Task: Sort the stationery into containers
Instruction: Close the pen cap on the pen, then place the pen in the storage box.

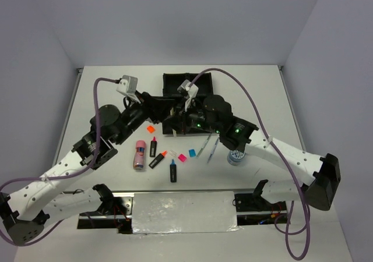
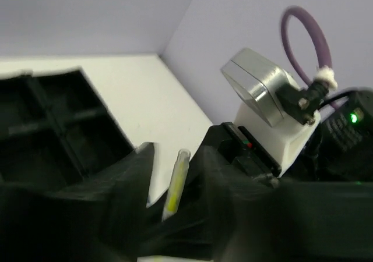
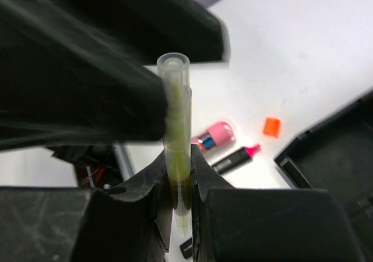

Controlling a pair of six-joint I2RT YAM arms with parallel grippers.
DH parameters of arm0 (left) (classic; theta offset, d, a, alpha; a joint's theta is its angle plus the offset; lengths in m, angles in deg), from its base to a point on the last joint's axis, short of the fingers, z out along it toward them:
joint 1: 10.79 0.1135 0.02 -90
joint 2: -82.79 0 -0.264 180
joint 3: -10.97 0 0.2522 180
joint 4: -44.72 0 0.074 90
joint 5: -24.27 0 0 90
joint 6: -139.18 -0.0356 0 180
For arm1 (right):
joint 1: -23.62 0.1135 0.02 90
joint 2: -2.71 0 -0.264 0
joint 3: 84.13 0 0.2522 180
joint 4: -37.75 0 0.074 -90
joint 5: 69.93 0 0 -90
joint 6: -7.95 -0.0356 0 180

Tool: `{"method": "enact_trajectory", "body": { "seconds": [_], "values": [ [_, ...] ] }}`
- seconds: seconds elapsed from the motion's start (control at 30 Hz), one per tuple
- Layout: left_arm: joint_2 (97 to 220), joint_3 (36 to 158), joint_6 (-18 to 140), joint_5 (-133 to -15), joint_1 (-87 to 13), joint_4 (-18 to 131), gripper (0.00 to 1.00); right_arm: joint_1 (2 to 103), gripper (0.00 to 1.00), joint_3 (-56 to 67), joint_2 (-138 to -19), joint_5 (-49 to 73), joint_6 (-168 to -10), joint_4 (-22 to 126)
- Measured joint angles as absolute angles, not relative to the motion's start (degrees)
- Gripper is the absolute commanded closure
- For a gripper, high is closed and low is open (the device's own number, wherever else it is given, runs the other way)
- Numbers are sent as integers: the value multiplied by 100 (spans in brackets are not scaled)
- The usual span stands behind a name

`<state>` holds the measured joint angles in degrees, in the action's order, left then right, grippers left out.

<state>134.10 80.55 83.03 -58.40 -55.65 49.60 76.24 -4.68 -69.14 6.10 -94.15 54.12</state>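
My right gripper is shut on a clear pen with yellow ink, held upright near the front edge of the black four-compartment tray. My left gripper faces it. Its fingers stand apart on either side of the pen, with a gap on each side. In the right wrist view one left finger is a dark bar beside the pen's top. The tray also shows in the left wrist view and in the right wrist view.
On the table before the tray lie a pink tube, highlighters with pink, orange and blue caps, an orange square, pink and blue squares, two thin pens and a blue-white roll.
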Motion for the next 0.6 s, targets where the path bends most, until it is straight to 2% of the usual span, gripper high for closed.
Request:
{"method": "enact_trajectory", "body": {
  "seconds": [0.07, 0.1, 0.23, 0.37, 0.47, 0.6],
  "values": [
    [13566, 8323, 8316, -5564, -5618, 5589, 13, 7543, 100, -857, -6818, 813, -9544, 5183],
    [13636, 8474, 8375, -5361, -5620, 5893, 2, 7489, 100, -975, -6803, 920, -9603, 5144],
    [13928, 9379, 8688, -4450, -5620, 7023, 1, 7124, 100, -1229, -6805, 1160, -9903, 5109],
    [14304, 10712, 8854, -3672, -5620, 8210, 1, 6238, 100, -1132, -7150, 1344, -10233, 5377],
    [14335, 11117, 8825, -3335, -5616, 8752, 1, 5755, 100, -429, -7961, 1925, -10412, 6145],
    [14105, 10824, 8655, -3302, -5614, 9421, 1, 5441, 100, 902, -9404, 2651, -10534, 7050]
  ]
}}
